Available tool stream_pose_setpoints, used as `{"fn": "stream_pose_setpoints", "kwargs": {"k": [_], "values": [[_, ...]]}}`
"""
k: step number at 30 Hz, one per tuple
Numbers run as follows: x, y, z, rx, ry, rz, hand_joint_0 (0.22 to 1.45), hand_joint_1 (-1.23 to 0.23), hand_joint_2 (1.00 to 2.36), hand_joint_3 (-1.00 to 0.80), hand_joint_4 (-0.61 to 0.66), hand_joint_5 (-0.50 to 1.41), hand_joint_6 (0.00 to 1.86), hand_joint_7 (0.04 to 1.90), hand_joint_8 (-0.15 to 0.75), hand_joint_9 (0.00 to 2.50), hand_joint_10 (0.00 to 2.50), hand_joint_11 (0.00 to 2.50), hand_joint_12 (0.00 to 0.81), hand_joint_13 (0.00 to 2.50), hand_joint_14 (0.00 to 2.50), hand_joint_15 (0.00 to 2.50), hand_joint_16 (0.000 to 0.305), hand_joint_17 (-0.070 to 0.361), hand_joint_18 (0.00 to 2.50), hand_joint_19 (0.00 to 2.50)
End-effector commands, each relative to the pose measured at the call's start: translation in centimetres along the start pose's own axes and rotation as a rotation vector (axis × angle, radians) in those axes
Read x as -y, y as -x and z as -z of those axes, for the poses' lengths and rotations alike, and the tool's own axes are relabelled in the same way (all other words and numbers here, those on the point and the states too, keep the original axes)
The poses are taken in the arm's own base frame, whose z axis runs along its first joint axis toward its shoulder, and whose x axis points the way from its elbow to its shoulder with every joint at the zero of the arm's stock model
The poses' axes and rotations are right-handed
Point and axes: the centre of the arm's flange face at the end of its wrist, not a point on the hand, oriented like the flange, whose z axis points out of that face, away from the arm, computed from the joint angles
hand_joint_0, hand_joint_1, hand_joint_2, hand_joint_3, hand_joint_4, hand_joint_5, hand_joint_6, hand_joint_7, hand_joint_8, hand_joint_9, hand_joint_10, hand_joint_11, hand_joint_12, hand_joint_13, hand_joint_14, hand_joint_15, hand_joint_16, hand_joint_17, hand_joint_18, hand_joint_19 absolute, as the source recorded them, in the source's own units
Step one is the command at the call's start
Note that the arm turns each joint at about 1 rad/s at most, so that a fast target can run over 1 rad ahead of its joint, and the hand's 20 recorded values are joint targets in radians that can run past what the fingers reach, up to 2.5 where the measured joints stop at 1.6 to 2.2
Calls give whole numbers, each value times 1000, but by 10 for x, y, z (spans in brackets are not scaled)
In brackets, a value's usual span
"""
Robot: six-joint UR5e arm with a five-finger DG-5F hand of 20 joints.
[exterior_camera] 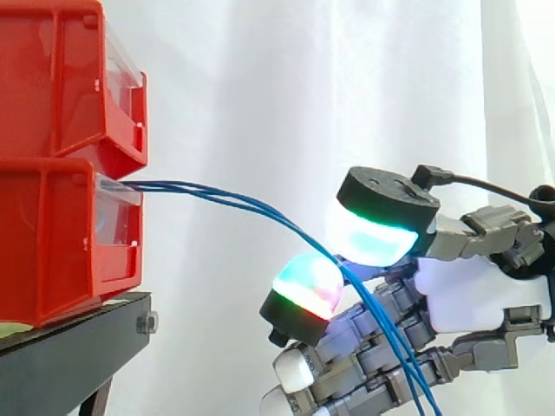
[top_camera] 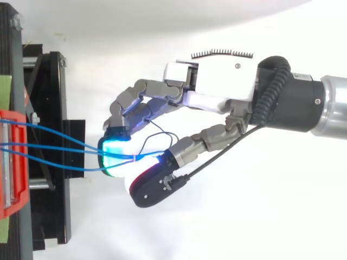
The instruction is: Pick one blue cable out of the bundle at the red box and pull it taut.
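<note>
Several thin blue cables (exterior_camera: 260,208) leave the gap between the two stacked red boxes and arc down toward me, still sagging. They come out of the lower red box (exterior_camera: 43,243) and run into my hand (exterior_camera: 468,295). In the top view the blue cables (top_camera: 59,147) fan from the red box (top_camera: 13,116) to my hand (top_camera: 217,86). The glowing thumb pad (exterior_camera: 381,234) and a glowing finger pad (exterior_camera: 305,286) close together where the cables pass between them. I cannot tell how many strands are pinched. Below the pinch the cables trail down past the other fingers.
A second red box (exterior_camera: 52,78) sits on top of the lower one. Both rest on a black stand (exterior_camera: 69,347), whose frame (top_camera: 54,108) lies just ahead of my fingertips. A white curtain hangs behind.
</note>
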Motion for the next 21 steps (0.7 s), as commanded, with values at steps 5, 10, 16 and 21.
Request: {"fn": "stream_pose_setpoints", "kwargs": {"k": [5,10,16,21], "values": [[0,0,0,1,-1,-1,570,-648,1000,-500,104,-165,911,936,333,720,11,482,397,424,5,158,54,122,456,101],[0,-1,0,0,-1,1,633,-744,1013,-314,32,-167,927,967,330,709,10,486,393,421,5,157,53,120,451,88],[0,-1,0,2,1,-1,672,-789,1012,-344,-1,-175,933,944,323,693,10,486,391,418,7,148,53,119,461,81],[0,-1,0,2,1,0,715,-832,1007,-421,-26,-179,934,944,320,689,12,484,388,425,4,139,53,119,476,61]]}}
